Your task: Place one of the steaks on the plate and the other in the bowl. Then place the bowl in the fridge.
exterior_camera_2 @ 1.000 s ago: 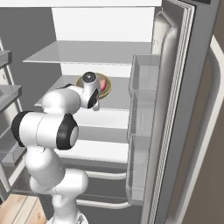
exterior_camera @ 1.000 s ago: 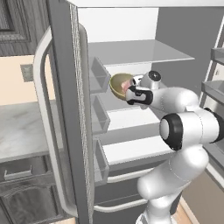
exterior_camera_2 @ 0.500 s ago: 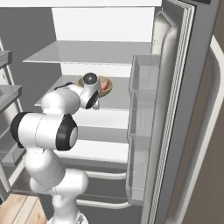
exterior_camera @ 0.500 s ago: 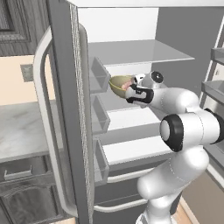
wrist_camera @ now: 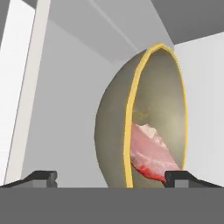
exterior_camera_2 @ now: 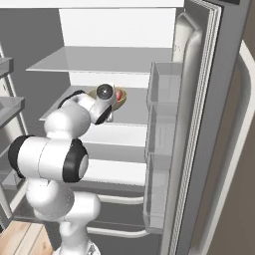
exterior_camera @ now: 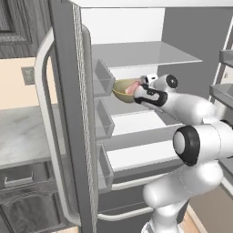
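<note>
**A:** so where's the bowl [exterior_camera: 122, 89] sitting right now?

**B:** On a grey shelf [exterior_camera_2: 127, 115] inside the fridge [exterior_camera_2: 199, 149], middle level, doors swung open. One steak [wrist_camera: 151, 153] lies in it, pink with a redder edge. My gripper [wrist_camera: 111, 177] is right up against it, and in my hand view the bowl looks tipped on its side, but that's just my wrist being rolled.

**A:** you clamped on it or what?

**B:** Nope. My fingers [wrist_camera: 41, 177] are spread wide apart, one tip out over the bowl's outer wall, the other near the steak side. The yellow rim runs between them, and I can't tell if either tip touches it.
</note>
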### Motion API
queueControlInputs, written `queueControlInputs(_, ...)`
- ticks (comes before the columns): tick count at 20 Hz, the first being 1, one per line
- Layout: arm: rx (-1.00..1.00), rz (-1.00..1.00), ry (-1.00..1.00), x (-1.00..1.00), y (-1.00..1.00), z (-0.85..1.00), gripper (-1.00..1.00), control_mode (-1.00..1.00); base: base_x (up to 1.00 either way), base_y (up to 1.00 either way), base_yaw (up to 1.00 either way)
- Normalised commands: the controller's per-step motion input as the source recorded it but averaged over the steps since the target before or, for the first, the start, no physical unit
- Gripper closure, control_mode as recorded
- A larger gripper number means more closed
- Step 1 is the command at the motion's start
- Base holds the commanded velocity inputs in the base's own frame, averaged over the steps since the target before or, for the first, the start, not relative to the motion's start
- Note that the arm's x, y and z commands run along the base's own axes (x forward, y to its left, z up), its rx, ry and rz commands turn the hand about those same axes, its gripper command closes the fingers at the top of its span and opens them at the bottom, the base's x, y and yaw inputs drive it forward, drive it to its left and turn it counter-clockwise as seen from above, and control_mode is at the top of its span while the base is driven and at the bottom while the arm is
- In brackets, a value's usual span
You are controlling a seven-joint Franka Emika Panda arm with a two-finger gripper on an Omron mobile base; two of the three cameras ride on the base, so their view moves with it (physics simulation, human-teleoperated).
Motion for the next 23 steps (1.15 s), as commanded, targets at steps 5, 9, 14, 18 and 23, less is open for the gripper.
queueControlInputs(5, 0.00, 0.00, 0.00, -0.93, -0.06, 0.31, -1.00, -1.00, 0.00, 0.00, 0.00)
queueControlInputs(9, 0.00, 0.00, 0.00, -1.00, 0.00, 0.50, -1.00, -1.00, 0.00, 0.00, 0.00)
queueControlInputs(14, -0.03, 0.00, 0.00, -1.00, 0.00, 0.71, -1.00, -1.00, 0.00, 0.00, 0.00)
queueControlInputs(18, -0.07, 0.00, 0.00, -1.00, 0.00, 0.40, -1.00, -1.00, 0.00, 0.00, 0.00)
queueControlInputs(23, -0.09, 0.00, 0.02, -1.00, 0.00, 0.04, -1.00, -1.00, 0.00, 0.00, 0.00)
